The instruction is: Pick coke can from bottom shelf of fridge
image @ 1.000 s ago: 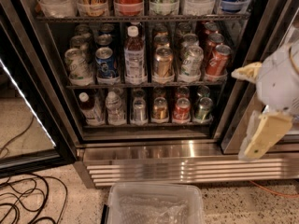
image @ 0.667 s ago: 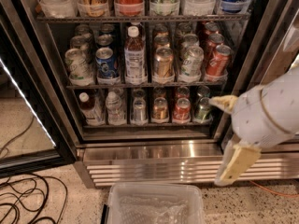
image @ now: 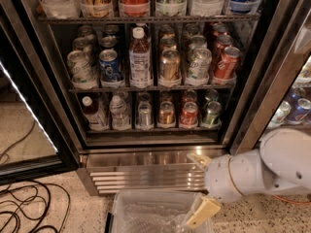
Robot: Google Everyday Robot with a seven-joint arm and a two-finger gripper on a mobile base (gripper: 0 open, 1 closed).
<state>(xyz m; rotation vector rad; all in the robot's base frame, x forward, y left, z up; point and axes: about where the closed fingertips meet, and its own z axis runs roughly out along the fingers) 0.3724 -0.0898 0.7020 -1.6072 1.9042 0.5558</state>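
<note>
The fridge (image: pixel 150 158) stands open in front of me, its dark racks full of drinks. On the bottom shelf (image: pixel 102 130) the red coke can (image: pixel 189 114) stands upright, second from the right, between a bronze-gold can (image: pixel 166 113) and a green can (image: pixel 211 113). My gripper (image: pixel 193 189) hangs in front of the fridge grille, low and slightly right of the coke can and well apart from it. Its two cream fingers (image: pixel 198 159) are spread wide and open, with nothing between them. The white arm (image: pixel 272 166) comes in from the right.
A clear plastic bin (image: pixel 146 212) sits on the floor under the gripper. Black cables (image: pixel 26 212) lie on the floor at the left, and the open glass door (image: pixel 29 115) stands at the left. Bottles and other cans fill the racks.
The arm has swung from the right edge leftward and down, so the gripper is now in front of the grille over the bin. The cans have not moved.
</note>
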